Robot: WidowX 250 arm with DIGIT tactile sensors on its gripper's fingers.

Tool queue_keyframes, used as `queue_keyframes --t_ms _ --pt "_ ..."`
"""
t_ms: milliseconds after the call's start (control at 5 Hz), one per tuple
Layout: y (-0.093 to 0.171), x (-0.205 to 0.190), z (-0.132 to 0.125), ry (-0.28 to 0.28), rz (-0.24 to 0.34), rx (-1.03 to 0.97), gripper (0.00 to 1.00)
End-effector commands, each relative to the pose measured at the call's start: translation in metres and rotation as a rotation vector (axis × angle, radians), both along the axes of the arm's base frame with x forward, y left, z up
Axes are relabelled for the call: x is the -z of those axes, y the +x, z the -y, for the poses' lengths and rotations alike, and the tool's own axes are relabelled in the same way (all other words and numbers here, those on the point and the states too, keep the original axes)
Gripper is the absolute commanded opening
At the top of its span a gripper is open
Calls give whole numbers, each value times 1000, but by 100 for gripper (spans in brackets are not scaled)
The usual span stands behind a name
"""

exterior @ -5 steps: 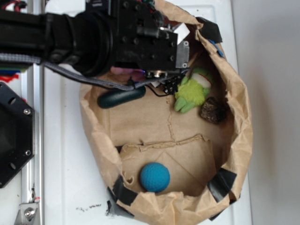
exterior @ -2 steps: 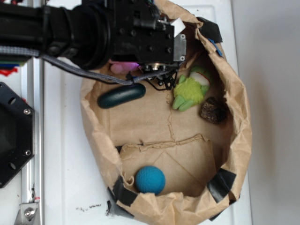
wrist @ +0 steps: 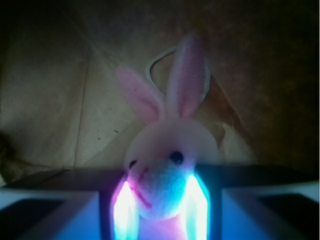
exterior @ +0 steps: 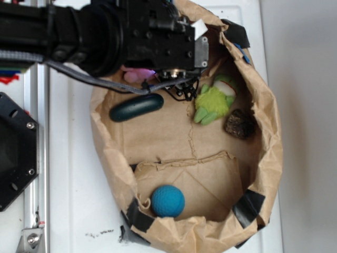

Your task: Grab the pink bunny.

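Note:
In the wrist view the pink bunny (wrist: 170,142) fills the centre, both long ears standing up and its white muzzle facing the camera. My gripper (wrist: 160,197) is shut on the bunny, and its glowing fingers (wrist: 124,207) press against both sides of the muzzle. From the exterior view only a patch of the pink bunny (exterior: 136,76) peeks out under the black gripper (exterior: 158,74), at the back left inside the brown paper bag (exterior: 269,132). The arm hides the rest of the toy.
The bag also holds a lime-green plush (exterior: 213,103), a dark green oblong object (exterior: 136,107), a brown lump (exterior: 239,124) and a blue ball (exterior: 168,201) at the front. A black metal plate (exterior: 13,153) sits left of the bag.
The arm has barely moved over the bag's rear. More pink shows under it. The blue ball has rolled a little to the left.

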State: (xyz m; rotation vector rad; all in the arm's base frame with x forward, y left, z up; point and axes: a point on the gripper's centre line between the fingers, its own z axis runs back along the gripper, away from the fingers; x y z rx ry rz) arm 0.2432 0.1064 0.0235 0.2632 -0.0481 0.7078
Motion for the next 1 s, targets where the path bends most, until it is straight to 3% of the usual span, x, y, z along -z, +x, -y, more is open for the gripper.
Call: queue_keyframes --t_ms 0,400,800 --pt "4 -19 11 -34 64 65 0" --pt "19 -76 52 -82 200 187 0" --pt "23 -86 55 -108 229 210 0"
